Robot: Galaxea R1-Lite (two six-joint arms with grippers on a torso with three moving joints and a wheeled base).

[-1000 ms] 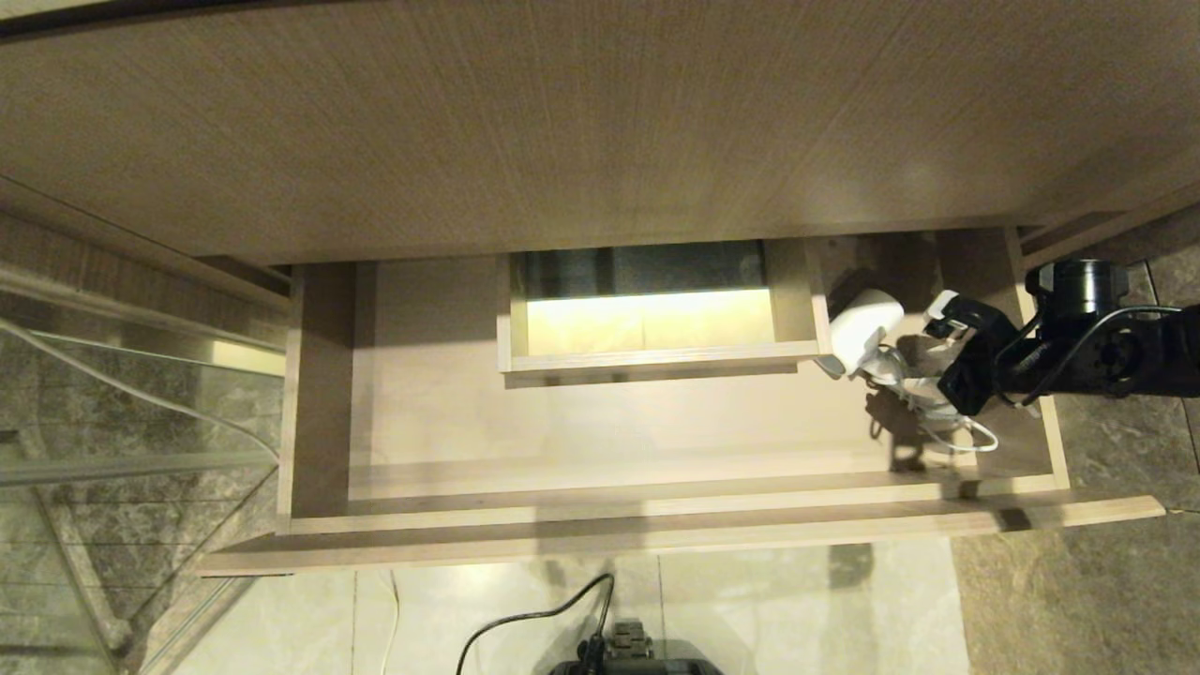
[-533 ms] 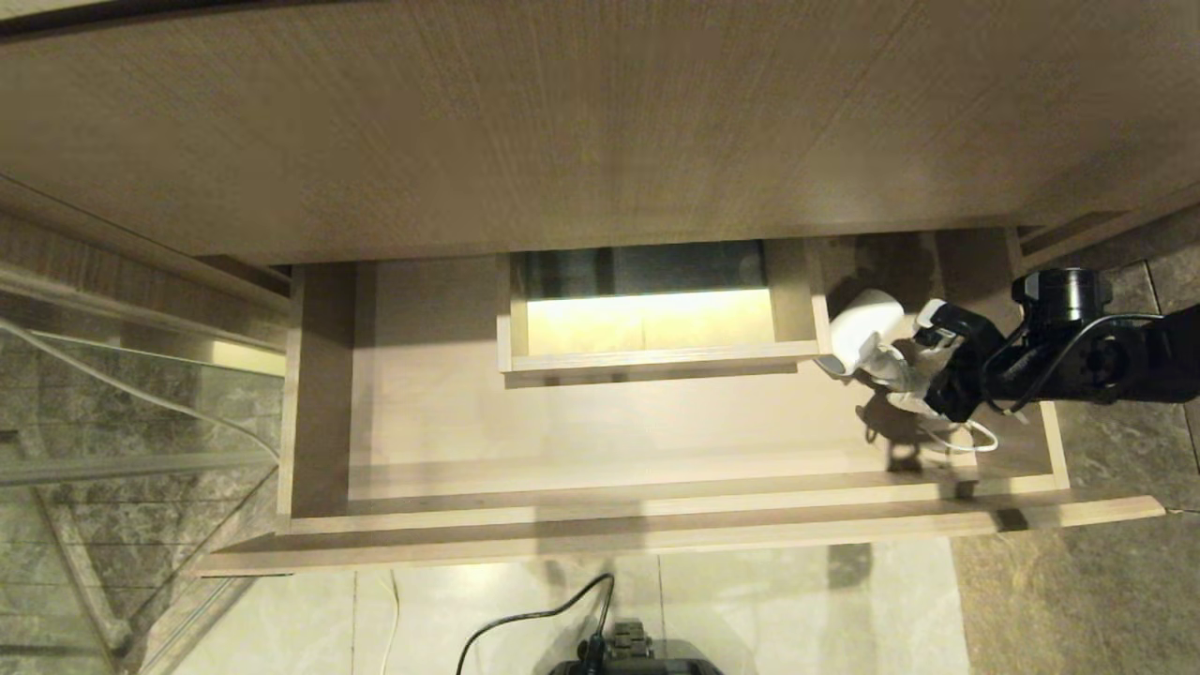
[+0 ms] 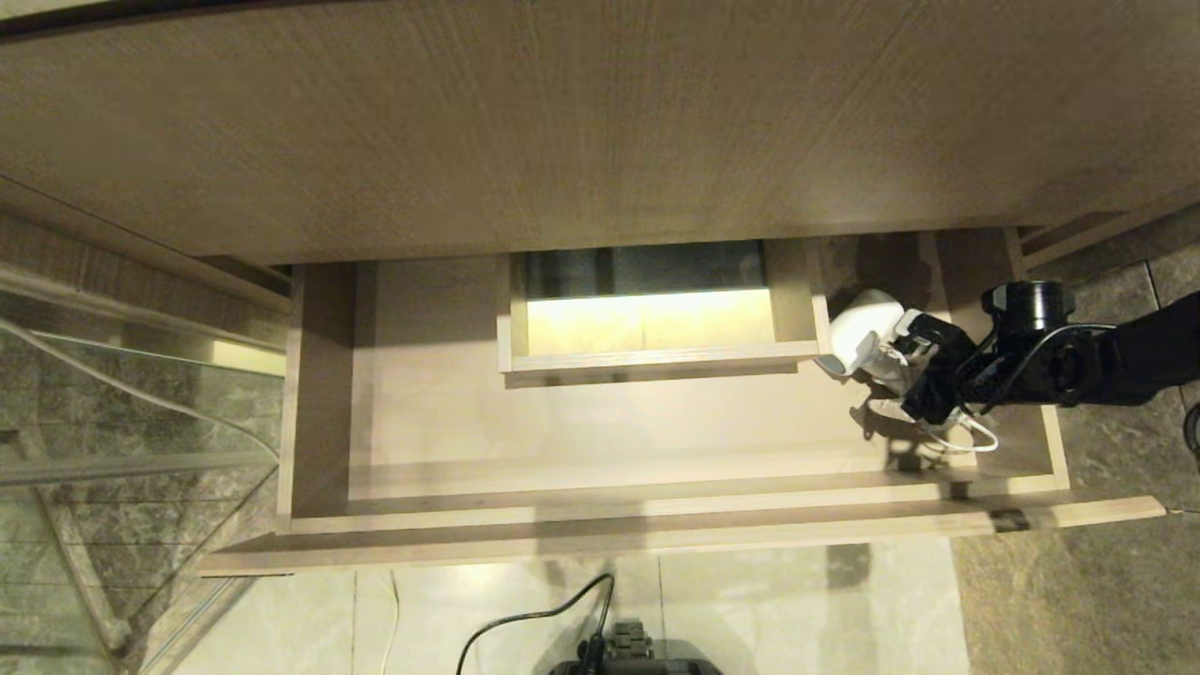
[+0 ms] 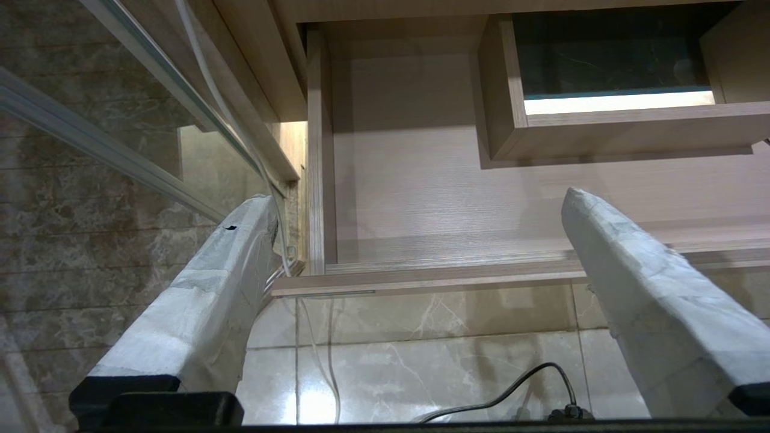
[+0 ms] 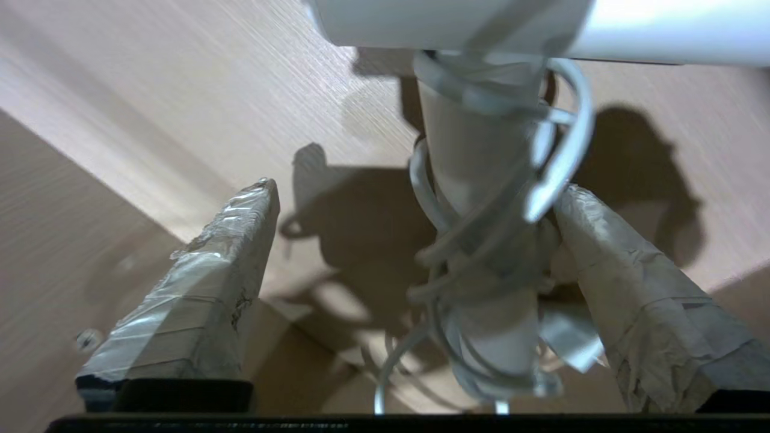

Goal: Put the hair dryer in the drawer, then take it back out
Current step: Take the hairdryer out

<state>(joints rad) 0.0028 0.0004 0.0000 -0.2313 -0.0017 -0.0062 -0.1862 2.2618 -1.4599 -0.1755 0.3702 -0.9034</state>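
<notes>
up top, the big wood-grain panel [image 3: 562,122] fills the far part of the head view, and below it the drawer [image 3: 656,520] stands pulled wide out, its flat front edge nearest the robot. pale tiled floor [image 3: 797,609] runs under the front, darker stone to the right, and a glass panel [image 3: 112,441] leans in at the left. mid-back in the drawer sits the boxed rectangular cut-out [image 3: 647,356], lit bright inside.

now to the action, right end of the drawer: the right arm [image 3: 1106,361] reaches in from the right side over the drawer wall, and the right gripper [image 3: 914,370] is down at the hair dryer [image 3: 862,333]. the white dryer lies on the drawer floor, just right of the cut-out, its barrel toward the back and its handle toward the gripper. from the right wrist view, the taped fingers [image 5: 198,300] are spread wide, one on each side of the handle [image 5: 481,240]; one finger touches the handle's side, the other stands well clear, so nothing is clamped. the white cord [image 5: 541,168] is looped round the handle, a strand trailing onto the drawer floor [image 3: 975,441].

the left gripper [image 4: 415,240] hangs off by the drawer's left front corner, fingers apart, holding nothing. a black cable [image 3: 525,623] curls on the floor by the base.
</notes>
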